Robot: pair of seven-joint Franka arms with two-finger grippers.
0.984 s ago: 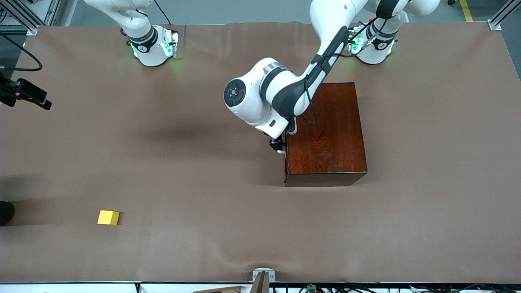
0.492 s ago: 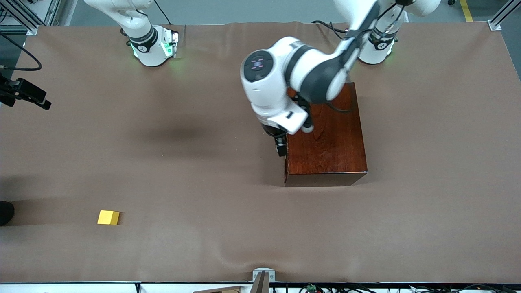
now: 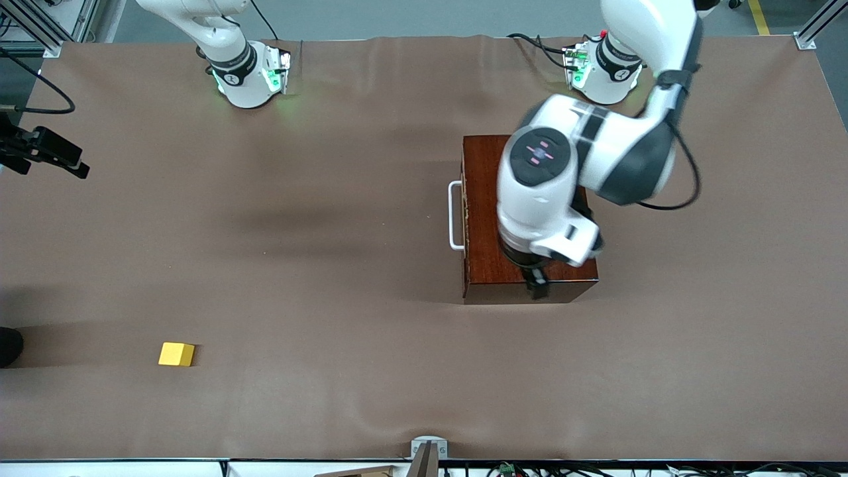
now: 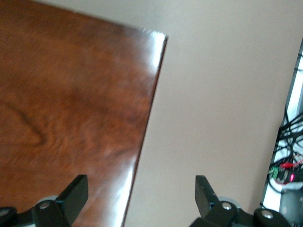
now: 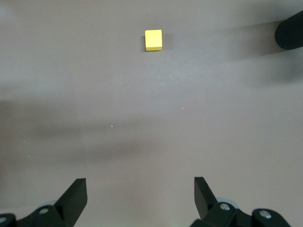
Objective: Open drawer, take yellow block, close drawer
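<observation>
With the drawer (image 3: 466, 215) shut and the yellow block (image 3: 176, 354) out on the table, both the left gripper (image 4: 137, 198) and right gripper (image 5: 137, 198) gape empty, the task apparently done.

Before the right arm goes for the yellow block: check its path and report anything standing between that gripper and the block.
Nothing visible does. In the right wrist view, the open right gripper looks over bare brown table straight to the yellow block, which sits alone toward the right arm's end, well away from the wooden box.
</observation>
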